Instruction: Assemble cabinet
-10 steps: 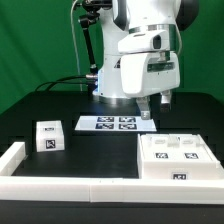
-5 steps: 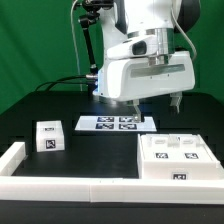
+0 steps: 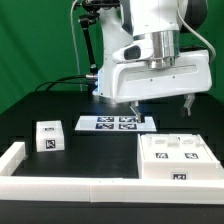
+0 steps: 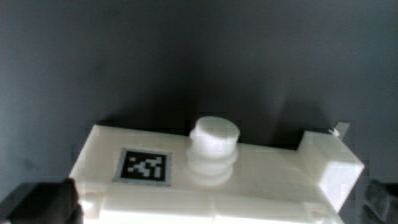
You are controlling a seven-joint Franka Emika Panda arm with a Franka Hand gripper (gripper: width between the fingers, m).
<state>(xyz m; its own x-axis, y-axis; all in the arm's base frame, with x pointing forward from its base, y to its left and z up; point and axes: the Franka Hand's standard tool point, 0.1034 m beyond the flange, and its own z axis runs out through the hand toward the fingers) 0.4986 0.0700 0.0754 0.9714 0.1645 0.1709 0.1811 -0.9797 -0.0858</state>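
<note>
The cabinet [image 3: 180, 160], a white box-shaped body with tagged panels, lies on the black table at the exterior view's right. My gripper [image 3: 162, 107] hangs above it, open and empty, with the two fingers spread wide and clear of its top. In the wrist view the cabinet [image 4: 267, 175] fills the space below the gripper [image 4: 210, 216]. It shows a square tag [image 4: 144, 165] and a short white round peg [image 4: 217, 138]. A small white tagged block [image 3: 46, 137] stands apart at the exterior view's left.
The marker board [image 3: 118, 123] lies flat by the robot base. A long low white border rail [image 3: 60, 181] runs along the front and up the exterior view's left side. A green backdrop stands behind the table.
The gripper has moved only a little. Its fingers now show farther apart. The parts on the table have not moved.
</note>
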